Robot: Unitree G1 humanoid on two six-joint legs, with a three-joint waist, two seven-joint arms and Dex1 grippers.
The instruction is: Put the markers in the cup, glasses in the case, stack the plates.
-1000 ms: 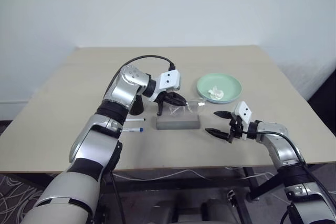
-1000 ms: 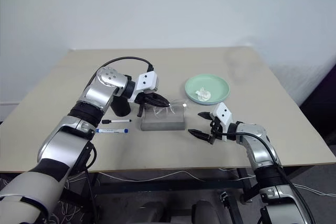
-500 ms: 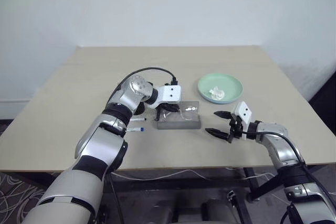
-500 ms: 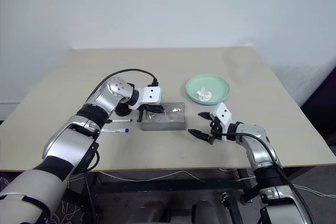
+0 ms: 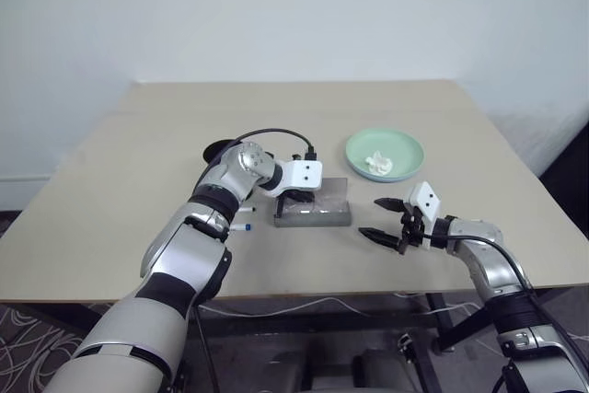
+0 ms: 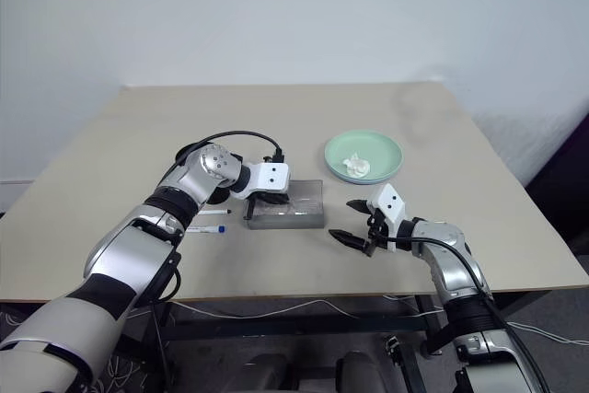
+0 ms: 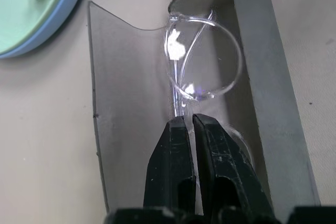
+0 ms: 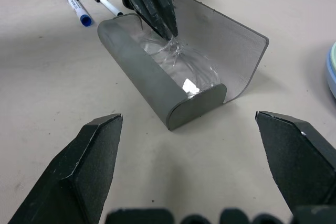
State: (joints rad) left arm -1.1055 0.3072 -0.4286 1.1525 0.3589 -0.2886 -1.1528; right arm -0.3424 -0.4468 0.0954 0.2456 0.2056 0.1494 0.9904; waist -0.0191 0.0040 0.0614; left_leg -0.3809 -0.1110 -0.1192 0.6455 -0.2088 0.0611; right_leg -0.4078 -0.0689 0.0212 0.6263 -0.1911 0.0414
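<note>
Glasses (image 7: 202, 61) inside open case (image 8: 157, 85), pinched at the bridge by left gripper (image 7: 190, 124) | right gripper (image 5: 379, 218) spread wide, empty, just right of case | markers (image 8: 79, 9) on table (image 5: 110, 200) left of case | plates (image 5: 385, 154) stacked

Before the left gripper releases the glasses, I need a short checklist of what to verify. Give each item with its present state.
1. The left gripper is shut on the glasses: ok, the fingers pinch the clear frame.
2. The glasses are inside the case: ok, they sit between its front wall and the raised lid.
3. The glasses rest flat on the case bottom: cannot tell, the clear frame is hard to read.
4. The case lid stands open: ok.
5. The right gripper is open and apart from the case: ok.
6. The markers are in the cup: not ok, they lie on the table.
</note>
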